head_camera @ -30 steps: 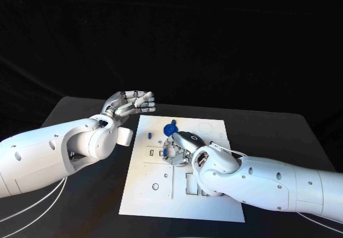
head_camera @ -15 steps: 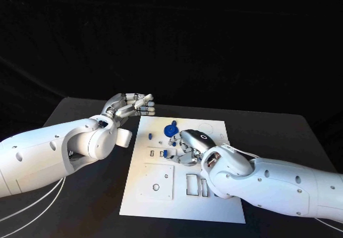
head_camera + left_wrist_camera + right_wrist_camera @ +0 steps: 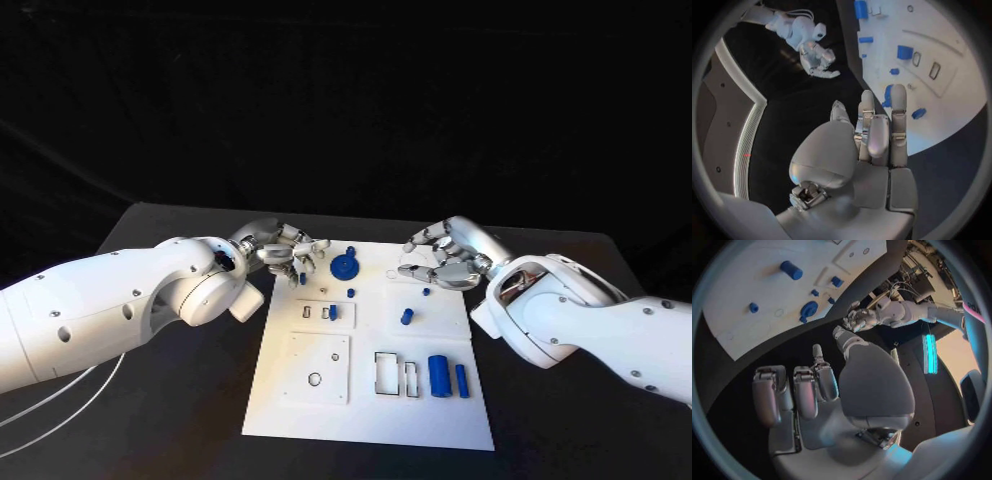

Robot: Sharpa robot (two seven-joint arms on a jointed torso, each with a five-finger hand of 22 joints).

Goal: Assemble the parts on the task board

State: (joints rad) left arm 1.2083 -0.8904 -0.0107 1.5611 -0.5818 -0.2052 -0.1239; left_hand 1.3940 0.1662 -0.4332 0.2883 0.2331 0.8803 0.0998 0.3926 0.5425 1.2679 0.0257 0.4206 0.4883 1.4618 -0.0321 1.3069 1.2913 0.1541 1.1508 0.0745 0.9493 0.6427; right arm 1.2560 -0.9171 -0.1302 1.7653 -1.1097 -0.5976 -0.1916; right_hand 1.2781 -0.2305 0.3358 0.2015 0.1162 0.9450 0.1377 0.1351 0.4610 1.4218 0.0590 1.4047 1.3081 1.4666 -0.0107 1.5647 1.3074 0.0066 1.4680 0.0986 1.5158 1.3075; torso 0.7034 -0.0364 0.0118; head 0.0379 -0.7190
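Left arm (image 3: 101, 310): glossy white rounded shell, small dark screw holes, thin white cables beneath.
Right arm (image 3: 591, 325): same white casing, dark dots, white cable at wrist.
Left hand (image 3: 278, 250): silver metal, segmented fingers.
Right hand (image 3: 450, 255): silver metal, smooth domed back.

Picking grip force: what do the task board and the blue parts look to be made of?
Task board: probably rigid plastic, matte white; flat sheet with crisp cut-out slots, no glare. Blue parts, e.g. the round blue piece: likely moulded or printed plastic, uniform blue, dull sheen. Neither is certain from looks alone.
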